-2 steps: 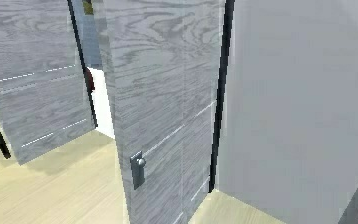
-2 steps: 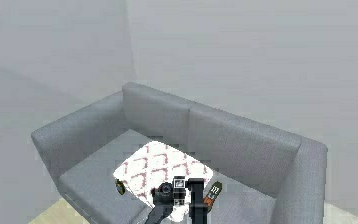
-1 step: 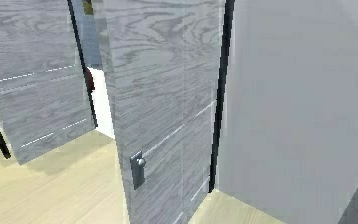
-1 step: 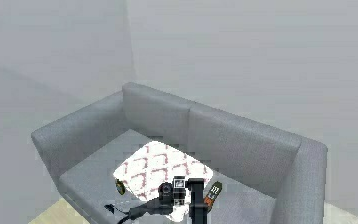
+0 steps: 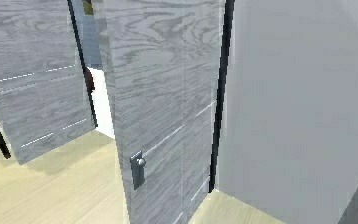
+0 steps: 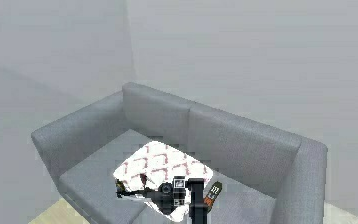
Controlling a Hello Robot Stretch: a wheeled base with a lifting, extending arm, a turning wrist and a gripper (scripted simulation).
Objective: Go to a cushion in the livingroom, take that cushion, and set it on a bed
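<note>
One grey upholstered sofa (image 6: 227, 135) with a low back is seen against a pale wall in the arm side view. A white square cushion with a fine reddish lattice pattern (image 6: 165, 158) lies flat on the sofa's seat, near the middle. The dark pincer (image 6: 127, 187) is placed over the sofa's seat, at the cushion's near side. Whether anything is held cannot be told, as the cushion lies on the seat right behind it. In the forward view, a grey wood-grain door (image 5: 167, 90) with a metal handle (image 5: 138, 170) is shown.
</note>
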